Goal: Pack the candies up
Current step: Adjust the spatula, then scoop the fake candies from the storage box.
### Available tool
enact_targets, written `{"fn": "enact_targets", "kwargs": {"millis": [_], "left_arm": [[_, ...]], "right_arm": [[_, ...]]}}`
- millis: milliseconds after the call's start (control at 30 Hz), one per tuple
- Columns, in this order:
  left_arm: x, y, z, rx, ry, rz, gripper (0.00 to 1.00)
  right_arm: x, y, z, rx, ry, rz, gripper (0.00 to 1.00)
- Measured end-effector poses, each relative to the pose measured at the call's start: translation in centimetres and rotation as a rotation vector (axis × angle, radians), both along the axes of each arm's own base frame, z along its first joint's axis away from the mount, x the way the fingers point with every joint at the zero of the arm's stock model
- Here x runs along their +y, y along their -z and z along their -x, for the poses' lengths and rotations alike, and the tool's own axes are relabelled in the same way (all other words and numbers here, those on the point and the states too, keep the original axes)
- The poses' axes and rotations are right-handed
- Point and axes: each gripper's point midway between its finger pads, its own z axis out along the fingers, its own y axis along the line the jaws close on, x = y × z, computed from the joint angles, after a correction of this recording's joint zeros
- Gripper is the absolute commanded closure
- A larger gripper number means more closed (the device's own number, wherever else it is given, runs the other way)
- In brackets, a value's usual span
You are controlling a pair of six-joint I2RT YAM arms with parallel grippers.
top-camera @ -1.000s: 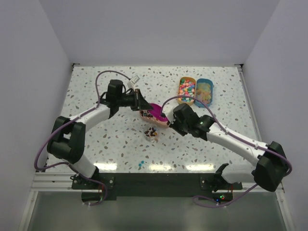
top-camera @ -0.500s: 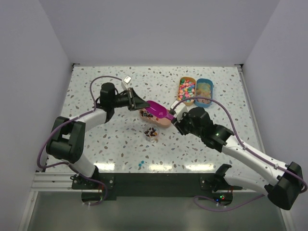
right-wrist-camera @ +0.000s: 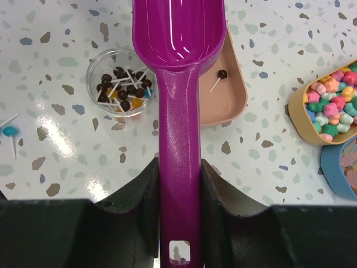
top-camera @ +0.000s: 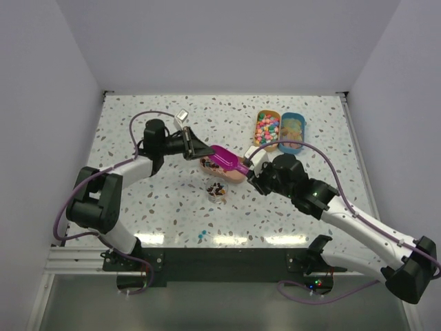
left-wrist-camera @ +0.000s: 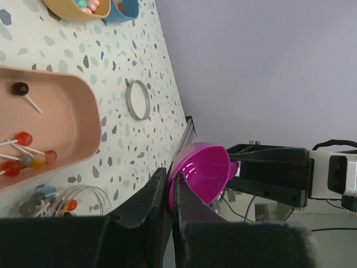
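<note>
Right fingers (right-wrist-camera: 138, 187) clench purple scoop (right-wrist-camera: 178, 134); left fingers (left-wrist-camera: 149, 207) grip unclear; right wrist reveals candies (right-wrist-camera: 120, 89)

Purple scoop (right-wrist-camera: 178, 84) over pink tray (right-wrist-camera: 235, 100)

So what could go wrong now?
1. The left tool seems to pinch the scoop's rim while the right tool grips its handle. Pulling apart could twist it loose.
2. The cup sits close by the scoop, so a low sweep might tip its candies out.
</note>
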Motion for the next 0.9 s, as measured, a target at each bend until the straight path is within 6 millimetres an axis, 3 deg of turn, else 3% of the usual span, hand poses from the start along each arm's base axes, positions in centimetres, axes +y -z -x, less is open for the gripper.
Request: {"fn": "enact_targets", "kwargs": {"millis": [133, 167, 400, 533, 667, 800, 900], "left_arm": [[-0.2, 0.9, 0.4, 0.035, 0.018, -0.02, 0.81], [-0.3, 1.1, 0.4, 0.038, 0.023, -0.026, 0.72], [0.5, 3.3, -0.8, 0.032, -0.017, -0.13, 0.41], [2.7, 4.3, -4.0, -0.021, -0.14, -0.288, 0.39], [5.2, 5.4, -6.5, -0.084, -0.247, -0.467, 0.43], [7.2, 7.2, -7.1, -0.104, -0.291, -0.634, 0.48], [7.2, 8.5, -7.6, -0.117, -0.273, -0.729, 0.54]], "right_arm": [[-0.1, -0.7, 0.4, 0.005, -0.012, -0.003, 1.0], [-0.1, -1.0, 0.5, 0.005, -0.016, -0.005, 1.0], [-0.7, -2.7, 0.2, -0.007, -0.004, 0.042, 1.0], [-1.8, -1.7, -0.8, 0.037, 0.039, 0.16, 1.0], [-2.7, 0.1, -1.4, 0.101, 0.061, 0.272, 1.0], [-3.7, 1.5, -1.9, 0.166, 0.062, 0.356, 1.0], [-4.0, 1.9, -2.8, 0.211, 0.057, 0.393, 1.0]]}}
